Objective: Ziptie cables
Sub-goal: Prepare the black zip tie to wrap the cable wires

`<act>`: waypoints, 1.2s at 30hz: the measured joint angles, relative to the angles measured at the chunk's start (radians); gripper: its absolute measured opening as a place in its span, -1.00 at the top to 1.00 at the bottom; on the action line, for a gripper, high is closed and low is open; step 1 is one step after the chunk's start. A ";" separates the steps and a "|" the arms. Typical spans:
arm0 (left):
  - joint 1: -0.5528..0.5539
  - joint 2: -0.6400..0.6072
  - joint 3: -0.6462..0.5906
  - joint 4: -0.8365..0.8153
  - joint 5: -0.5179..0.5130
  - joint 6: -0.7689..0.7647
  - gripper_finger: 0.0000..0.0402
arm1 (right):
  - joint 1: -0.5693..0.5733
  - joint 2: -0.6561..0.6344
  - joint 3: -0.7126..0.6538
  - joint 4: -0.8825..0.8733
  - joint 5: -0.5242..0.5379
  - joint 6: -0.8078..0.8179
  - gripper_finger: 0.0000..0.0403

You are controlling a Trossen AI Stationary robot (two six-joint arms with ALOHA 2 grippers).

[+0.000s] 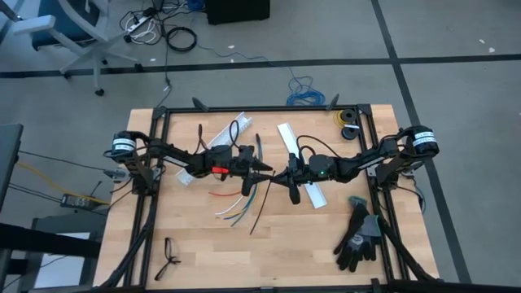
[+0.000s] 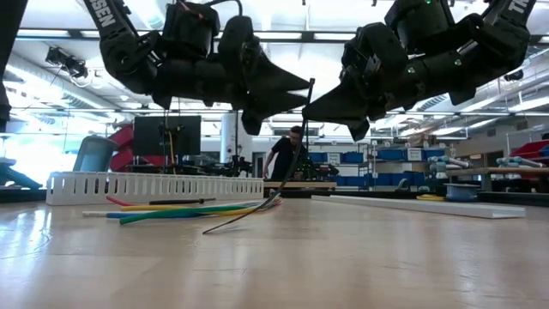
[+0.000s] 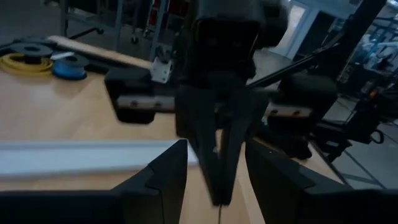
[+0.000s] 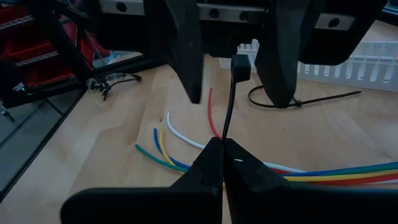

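Observation:
The cables (image 1: pixel 234 207) lie loose on the table as red, green, blue, yellow and white wires, also seen in the low view (image 2: pixel 171 209) and the right wrist view (image 4: pixel 163 144). Above them, at the table's middle, my two grippers face each other tip to tip. My right gripper (image 4: pixel 222 146) is shut on a thin black ziptie (image 2: pixel 257 189). My left gripper (image 4: pixel 236 99) is open, with a finger on either side of the ziptie's head (image 4: pixel 240 67) and not touching it. The left wrist view shows the right gripper's shut fingers (image 3: pixel 219 174) between my left fingers. My right gripper pinches the black ziptie's strip (image 4: pixel 225 127) between its two fingertips, a short way below the head. The fingers come about level from the table's right and lie across the strip. The ziptie slants, head up and clear, with its tail end (image 2: pixel 208 230) on the table beside the cables.
A white slotted channel (image 1: pixel 213 150) lies under the left arm, and a flat white channel (image 1: pixel 303 167) under the right arm. A looped black ziptie (image 4: pixel 273 101) lies by the slotted channel. Black gloves (image 1: pixel 358 236) are near right, spools (image 1: pixel 348 122) far right, and a small black object (image 1: pixel 168 256) near left.

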 joint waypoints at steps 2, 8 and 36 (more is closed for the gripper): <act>0.000 0.000 0.003 -0.003 0.002 0.000 0.14 | 0.000 0.000 0.000 0.000 0.007 0.000 1.00; 0.000 0.000 0.005 -0.004 0.001 -0.001 0.14 | -0.001 0.000 0.000 0.012 0.021 -0.002 1.00; 0.000 0.000 0.005 0.002 -0.074 -0.004 0.14 | -0.019 0.000 0.000 0.036 -0.012 -0.004 1.00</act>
